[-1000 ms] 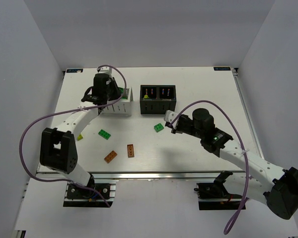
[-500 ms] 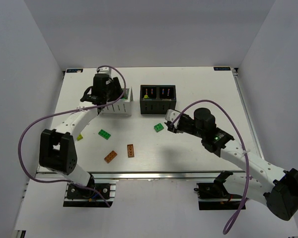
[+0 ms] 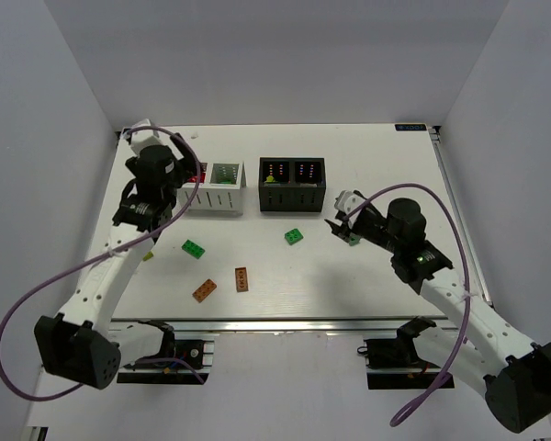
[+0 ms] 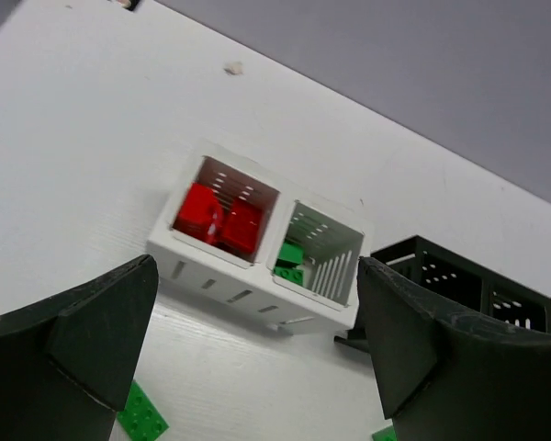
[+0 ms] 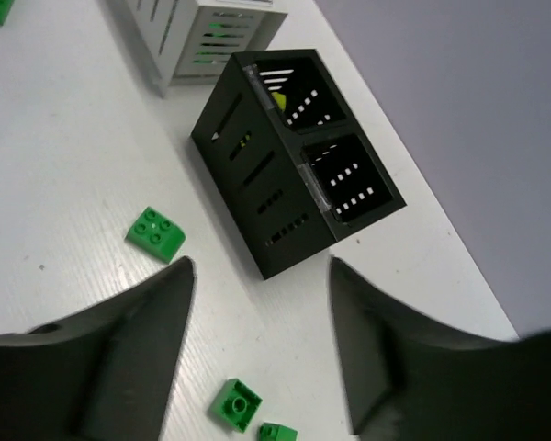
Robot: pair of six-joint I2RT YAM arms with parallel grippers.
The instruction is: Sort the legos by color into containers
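The white container holds red legos in its left compartment and green legos in its right one. My left gripper hangs open just short of it, with nothing between its jaws; from above, the left gripper sits at the white container's left end. The black container has a yellow-green lego in one compartment. My right gripper is open and empty near the black container's corner. Two small green legos lie on the table under it, and a green lego lies to its left.
Loose on the table are a green lego, a second green one, two brown-orange ones and a yellow-green one. The black container stands right of the white one. Grey walls close in three sides.
My left gripper has opened and drawn back to the left from above the white container. My right gripper has opened and shifted right, away from the green lego by the black container.
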